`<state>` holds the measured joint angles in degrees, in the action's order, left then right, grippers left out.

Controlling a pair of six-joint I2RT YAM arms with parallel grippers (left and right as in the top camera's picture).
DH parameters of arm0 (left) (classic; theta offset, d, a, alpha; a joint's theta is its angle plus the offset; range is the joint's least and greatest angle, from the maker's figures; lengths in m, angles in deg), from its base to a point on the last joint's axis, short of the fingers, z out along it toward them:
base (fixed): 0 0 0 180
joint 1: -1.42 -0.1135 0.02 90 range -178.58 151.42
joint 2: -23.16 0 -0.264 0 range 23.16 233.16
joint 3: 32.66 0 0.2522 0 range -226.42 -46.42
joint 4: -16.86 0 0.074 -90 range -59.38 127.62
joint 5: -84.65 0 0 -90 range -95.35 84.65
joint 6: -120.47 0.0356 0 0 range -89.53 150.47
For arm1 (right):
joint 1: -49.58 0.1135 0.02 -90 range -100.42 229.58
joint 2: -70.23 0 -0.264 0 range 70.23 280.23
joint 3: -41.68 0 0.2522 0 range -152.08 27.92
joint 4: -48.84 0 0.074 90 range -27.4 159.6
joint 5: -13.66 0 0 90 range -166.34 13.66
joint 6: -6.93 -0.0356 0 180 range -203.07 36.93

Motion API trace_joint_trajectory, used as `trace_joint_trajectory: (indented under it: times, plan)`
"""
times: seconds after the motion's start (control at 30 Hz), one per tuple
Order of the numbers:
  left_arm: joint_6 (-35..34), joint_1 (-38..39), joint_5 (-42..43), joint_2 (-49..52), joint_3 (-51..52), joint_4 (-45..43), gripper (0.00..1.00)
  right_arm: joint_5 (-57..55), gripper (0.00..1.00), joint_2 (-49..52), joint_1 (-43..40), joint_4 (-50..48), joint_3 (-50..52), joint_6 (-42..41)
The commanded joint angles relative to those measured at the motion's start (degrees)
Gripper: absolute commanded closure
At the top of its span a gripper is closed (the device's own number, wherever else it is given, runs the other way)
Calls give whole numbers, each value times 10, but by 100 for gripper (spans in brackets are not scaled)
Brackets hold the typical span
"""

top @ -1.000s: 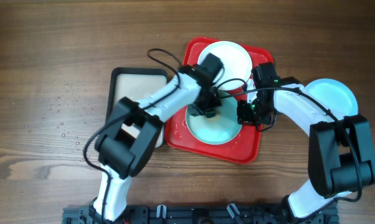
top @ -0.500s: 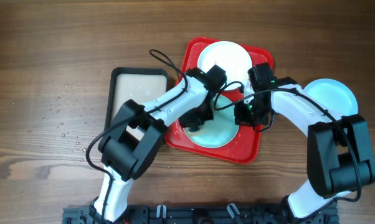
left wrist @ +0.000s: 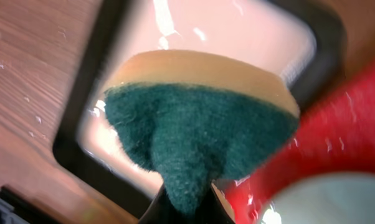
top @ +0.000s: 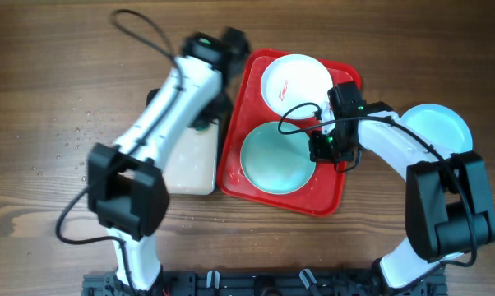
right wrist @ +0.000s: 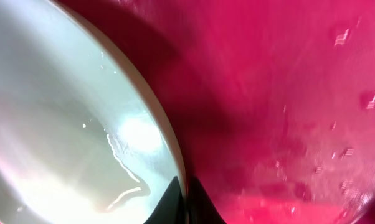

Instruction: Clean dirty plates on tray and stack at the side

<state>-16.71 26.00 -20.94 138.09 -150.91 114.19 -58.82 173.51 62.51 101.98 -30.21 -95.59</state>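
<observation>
Red-smeared white plate (top: 295, 80) beside glossy light-blue plate (top: 278, 156)

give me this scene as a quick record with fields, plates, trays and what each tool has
left tool: shut on green and yellow sponge, over the cream-liquid tray
right tool: tips astride the rim of the light blue plate, seemingly pinching it
red tray: holds the white plate and that light blue plate
white plate: red smear on it
light blue plate state: wet sheen, no smear seen
third plate: light blue, on the table right of the red tray
</observation>
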Motion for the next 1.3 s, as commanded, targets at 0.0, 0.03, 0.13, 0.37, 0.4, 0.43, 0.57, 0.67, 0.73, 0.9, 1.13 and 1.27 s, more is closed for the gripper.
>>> trace_joint_trajectory:
  times: [0.0,0.03,0.13,0.37,0.4,0.43,0.57,0.67,0.73,0.9,1.13,1.27]
  plan:
    - [117,-85,45,-8,41,-68,96,-16,96,-3,-4,31,-18,4]
    - [162,-104,93,-8,78,-106,96,-34,96,-25,-4,62,-32,4]
    - [185,-134,142,-8,152,-153,96,-121,96,-117,11,132,-57,-4]
    - [185,-146,153,-63,165,-147,40,-460,96,-257,157,162,-62,-117]
    - [185,-146,160,-73,165,-146,33,-502,96,-257,186,158,-62,-117]
    - [185,-146,167,-85,165,-143,29,-548,96,-257,216,153,-62,-116]
    - [185,-148,169,-132,165,-115,13,-693,96,-257,302,152,-62,-117]
    - [185,-147,177,-171,165,-98,0,-783,96,-256,364,151,-61,-114]
    - [185,-147,177,-176,165,-93,0,-809,96,-256,390,151,-61,-114]
    - [183,-147,177,-175,165,-94,0,-822,96,-256,426,129,-61,-54]
    - [183,-147,177,-175,165,-94,0,-879,96,-256,475,99,-61,35]
    - [183,-147,177,-175,165,-94,0,-931,95,-256,495,74,-61,66]
